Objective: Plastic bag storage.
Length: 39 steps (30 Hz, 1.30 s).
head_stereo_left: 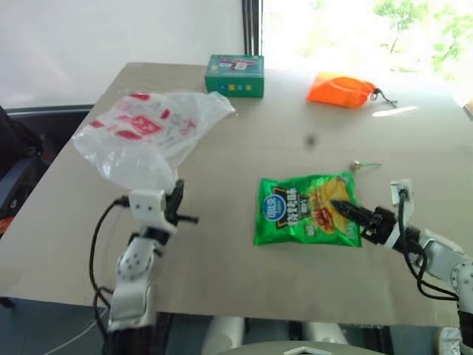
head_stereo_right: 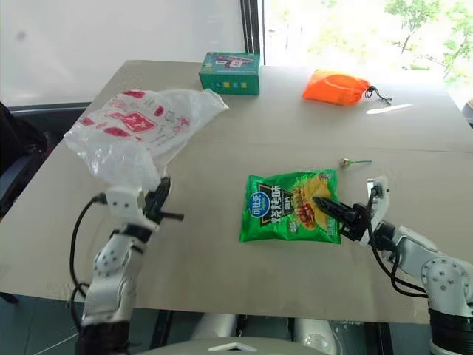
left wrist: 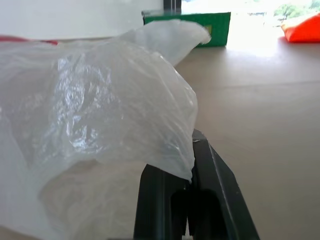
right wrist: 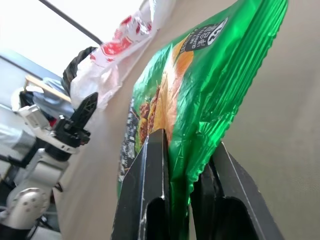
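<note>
Both arms reach forward: left gripper (head_stereo_left: 176, 198) clamps the crinkly translucent white plastic bag (head_stereo_left: 148, 137) at ten o'clock; right gripper (head_stereo_right: 325, 205) pinches the shiny green chip packet (head_stereo_right: 290, 207).

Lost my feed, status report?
Left claw shut on plastic bag, lifted. Right claw shut on chip packet. Nothing in the way.

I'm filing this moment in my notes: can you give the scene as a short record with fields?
left gripper: shut on the plastic bag, holding it up off the table
right gripper: shut on the edge of the chip packet
chip packet: lying on the table
far side of the table: green box, orange pouch
</note>
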Tool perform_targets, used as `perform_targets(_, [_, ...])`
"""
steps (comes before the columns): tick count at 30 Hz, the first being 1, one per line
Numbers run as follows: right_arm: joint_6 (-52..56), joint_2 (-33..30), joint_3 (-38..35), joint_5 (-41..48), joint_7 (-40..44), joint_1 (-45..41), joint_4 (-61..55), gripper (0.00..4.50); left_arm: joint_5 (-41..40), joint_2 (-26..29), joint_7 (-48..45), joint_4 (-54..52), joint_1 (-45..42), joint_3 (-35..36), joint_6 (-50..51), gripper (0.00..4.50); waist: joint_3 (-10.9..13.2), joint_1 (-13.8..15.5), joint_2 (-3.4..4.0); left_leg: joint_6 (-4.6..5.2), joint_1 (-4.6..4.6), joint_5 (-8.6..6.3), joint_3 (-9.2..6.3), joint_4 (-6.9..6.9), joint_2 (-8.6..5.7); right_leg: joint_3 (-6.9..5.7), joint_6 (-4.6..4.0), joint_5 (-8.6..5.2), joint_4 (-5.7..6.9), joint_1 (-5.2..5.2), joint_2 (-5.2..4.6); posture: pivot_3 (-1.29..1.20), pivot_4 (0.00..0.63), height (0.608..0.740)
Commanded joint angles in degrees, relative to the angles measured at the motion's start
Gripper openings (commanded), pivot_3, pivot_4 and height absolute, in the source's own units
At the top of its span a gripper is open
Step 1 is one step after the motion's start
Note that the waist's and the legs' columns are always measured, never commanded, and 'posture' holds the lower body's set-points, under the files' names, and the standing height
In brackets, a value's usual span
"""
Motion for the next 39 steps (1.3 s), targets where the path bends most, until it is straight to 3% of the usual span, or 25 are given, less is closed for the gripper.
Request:
perform_targets(1, [-1.4, 0.9, -3.3, 3.4, -1.4, 1.2, -2.2, 0.61, 0.0, -1.3, -1.6, 4.9, -10.1, -3.2, -0.7, 0.0, 0.0, 0.0, -0.03, 0.0, -0.02, 0.0, -0.01, 0.03, 0.0, -0.03, 0.01, 0.01, 0.03, 0.0, 0.01, 0.0, 0.15, 0.74])
perform_targets(6, [-2.4, 1.2, -7.1, 7.3, -3.3, 3.1, -3.7, 0.61, -5.9, -1.1, -19.3, 0.9, -11.3, -14.4, 2.1, 0.0, 0.0, -0.8, -0.01, -0.23, -0.1, 0.14, 0.13, 0.05, -0.09, 0.1, 0.15, -0.02, -0.02, -0.05, -0.04, 0.0, 0.15, 0.74])
perform_targets(10, [-1.6, 0.2, -8.4, 11.3, -4.5, 4.0, -4.1, 0.61, -15.1, 7.2, -35.9, -9.7, -3.0, -20.1, 9.3, 0.0, 0.0, -2.8, 0.04, -0.24, -0.61, 0.14, 0.23, -0.08, -0.01, 0.26, 0.21, -0.06, -0.02, -0.66, -0.13, 0.0, 0.15, 0.74])
perform_targets(14, [-0.2, -0.8, -6.1, 12.9, -5.3, 3.9, -4.0, 0.61, -17.9, 13.4, -40.6, -12.4, 3.0, -18.6, 12.1, 0.0, 0.0, -3.1, 0.22, -0.24, -0.75, 0.15, 0.18, -0.05, 0.11, 0.5, 0.16, -0.06, 0.2, -0.95, -0.13, 0.0, 0.15, 0.74])
perform_targets(17, [0.3, -0.3, -4.3, 14.5, -6.8, 2.2, -2.8, 0.61, -17.8, 16.0, -41.8, -11.6, 6.4, -16.3, 11.3, 0.0, 0.1, -2.8, 0.22, 0.03, -0.65, 0.01, 0.22, 0.09, 0.03, 0.59, 0.16, -0.06, 0.48, -0.91, -0.18, 0.0, 0.15, 0.74])
perform_targets(22, [1.9, 1.5, 1.6, 16.2, -8.6, -4.0, 0.4, 0.61, -18.6, 15.7, -41.1, -12.8, 11.2, -13.2, 9.6, 0.0, 0.1, -2.9, 0.19, 0.07, -0.55, 0.03, 0.29, 0.23, -0.05, 0.74, 0.17, -0.06, 0.83, -0.94, -0.2, 0.0, 0.15, 0.74])
perform_targets(26, [0.9, 8.6, 10.1, 8.8, -8.1, -15.2, 10.4, 0.61, -18.5, 13.6, -39.7, -15.5, 13.8, -13.8, 8.7, 0.0, 0.1, -3.3, 0.16, 0.06, -0.59, 0.03, 0.32, 0.24, -0.01, 0.79, 0.16, -0.06, 0.89, -1.04, -0.16, 0.0, 0.15, 0.74])
perform_targets(32, [-1.1, 13.8, 13.5, -0.9, -6.2, -22.8, 22.0, 0.61, -19.6, 8.9, -35.8, -17.9, 14.5, -12.5, 7.7, 0.0, 0.1, -2.5, 0.17, -0.17, -0.77, 0.16, 0.31, 0.26, -0.05, 0.75, 0.17, -0.06, 0.82, -1.19, -0.22, 0.0, 0.15, 0.74])
perform_targets(36, [-5.9, 15.0, 13.1, -8.6, -4.8, -24.4, 25.9, 0.61, -21.1, 5.1, -31.0, -18.6, 15.2, -10.5, 7.8, 0.0, 0.1, -2.7, 0.17, -0.18, -0.82, 0.17, 0.39, 0.27, -0.08, 0.8, 0.18, -0.06, 0.8, -1.24, -0.27, 0.0, 0.15, 0.74])
perform_targets(39, [-11.3, 10.6, 15.5, -17.5, 1.1, -22.7, 23.7, 0.61, -18.7, 4.3, -28.5, -16.5, 16.4, -8.7, 6.3, 0.0, 0.1, -2.7, 0.17, -0.12, -0.78, 0.14, 0.37, 0.27, -0.07, 0.8, 0.18, -0.06, 0.85, -1.23, -0.27, 0.0, 0.15, 0.74])
